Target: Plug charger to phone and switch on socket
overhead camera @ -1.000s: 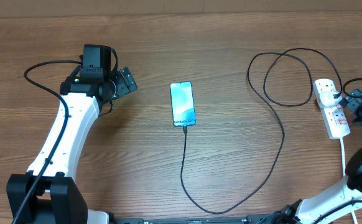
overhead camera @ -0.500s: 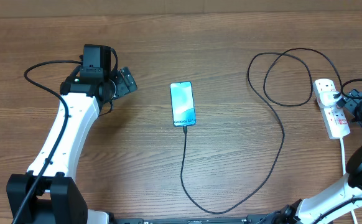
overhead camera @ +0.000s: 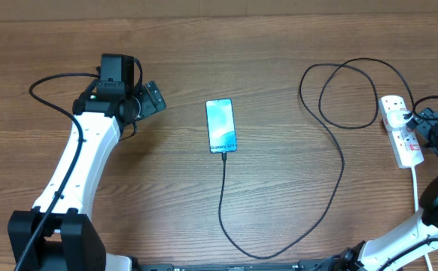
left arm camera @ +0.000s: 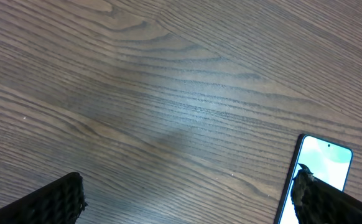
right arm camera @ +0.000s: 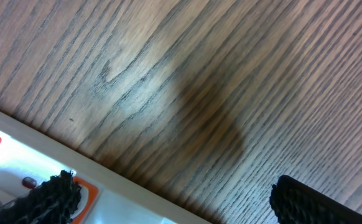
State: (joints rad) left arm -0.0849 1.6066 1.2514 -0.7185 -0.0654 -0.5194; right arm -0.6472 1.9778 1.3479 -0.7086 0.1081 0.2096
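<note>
The phone lies face up in the middle of the table, its cyan screen lit. The thin black charger meets the phone's bottom edge, runs toward the front, loops up to the right and curls near the socket, a white power strip with red switches. My left gripper stands open to the left of the phone, apart from it; in the left wrist view the phone shows beside the right finger. My right gripper is open beside the socket, and the right wrist view shows the socket under the left finger.
The socket's white cord runs toward the front edge on the right. The left arm's own black wire arcs at the far left. Bare wooden tabletop lies between phone and cable loops.
</note>
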